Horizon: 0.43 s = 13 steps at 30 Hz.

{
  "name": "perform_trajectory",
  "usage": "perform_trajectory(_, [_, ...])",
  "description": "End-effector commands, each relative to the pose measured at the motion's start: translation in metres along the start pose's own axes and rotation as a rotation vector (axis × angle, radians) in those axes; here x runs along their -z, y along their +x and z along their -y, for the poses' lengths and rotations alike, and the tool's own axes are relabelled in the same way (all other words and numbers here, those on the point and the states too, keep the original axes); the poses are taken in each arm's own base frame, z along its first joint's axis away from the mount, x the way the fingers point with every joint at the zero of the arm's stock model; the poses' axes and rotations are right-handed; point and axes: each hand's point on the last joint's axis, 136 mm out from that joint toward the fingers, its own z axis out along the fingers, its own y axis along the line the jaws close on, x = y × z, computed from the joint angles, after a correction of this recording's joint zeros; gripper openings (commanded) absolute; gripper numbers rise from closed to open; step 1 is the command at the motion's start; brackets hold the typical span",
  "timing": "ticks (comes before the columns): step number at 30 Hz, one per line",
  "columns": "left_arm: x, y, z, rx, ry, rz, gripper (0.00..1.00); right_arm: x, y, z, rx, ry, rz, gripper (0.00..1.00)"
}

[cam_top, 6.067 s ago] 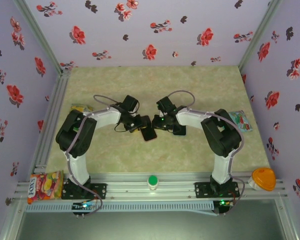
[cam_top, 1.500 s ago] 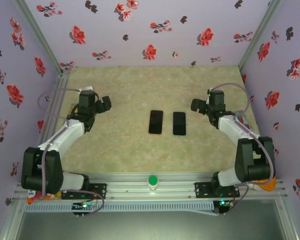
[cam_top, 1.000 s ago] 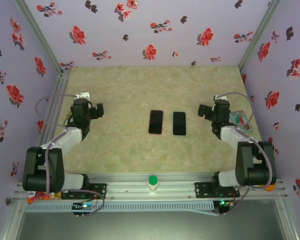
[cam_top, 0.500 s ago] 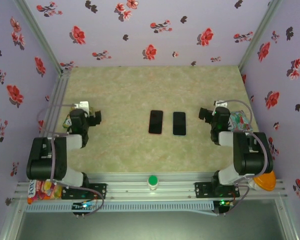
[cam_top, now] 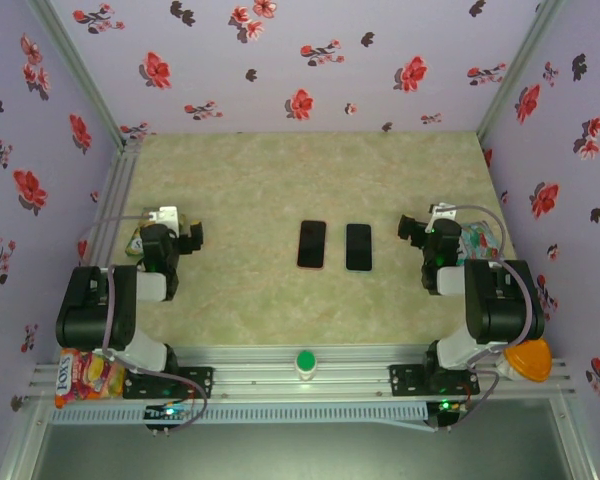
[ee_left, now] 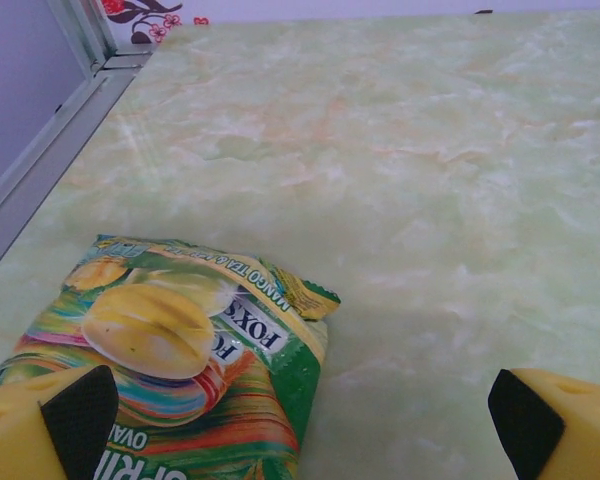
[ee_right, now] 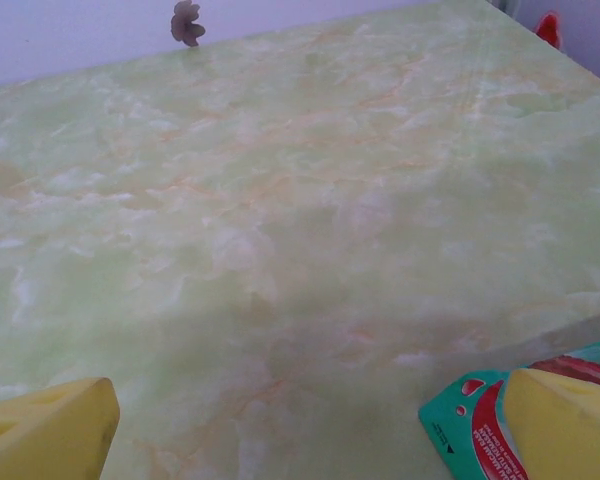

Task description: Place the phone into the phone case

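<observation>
Two flat black slabs lie side by side in the middle of the table in the top view. The left slab (cam_top: 312,245) has a pinkish rim, while the right slab (cam_top: 358,246) has a pale bluish one. I cannot tell which is the phone and which the case. My left gripper (cam_top: 185,236) hovers at the table's left side, far from both slabs. It is open (ee_left: 300,445) with only table and a snack pack between its fingers. My right gripper (cam_top: 416,228) sits at the right side, open (ee_right: 305,445) and holding nothing.
A mango snack pack (ee_left: 170,340) lies under the left gripper, by the left rail. A teal and red pack (ee_right: 475,410) lies beside the right gripper. A candy bag (cam_top: 85,372), a green button (cam_top: 304,361) and an orange object (cam_top: 528,358) sit along the front rail.
Both arms have folded back from the table's centre to its sides, and over the last second drew closer to their bases. The two slabs have stayed put since they were set down.
</observation>
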Motion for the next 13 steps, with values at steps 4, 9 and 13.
perform_trajectory(4, [-0.0026, -0.0117, -0.0077, 0.010, -0.033, 0.036, 1.00, 0.0002, -0.0037, -0.0009, 0.018, -0.009, 0.021, 0.99])
perform_trajectory(9, [-0.0025, -0.0118, -0.0078, 0.012, -0.034, 0.036, 1.00, -0.0016, -0.0029, -0.0008, 0.018, -0.008, 0.012, 0.99])
perform_trajectory(13, [-0.0025, -0.0118, -0.0078, 0.011, -0.033, 0.036, 1.00, 0.0001, -0.0036, -0.0008, 0.018, -0.009, 0.019, 0.99])
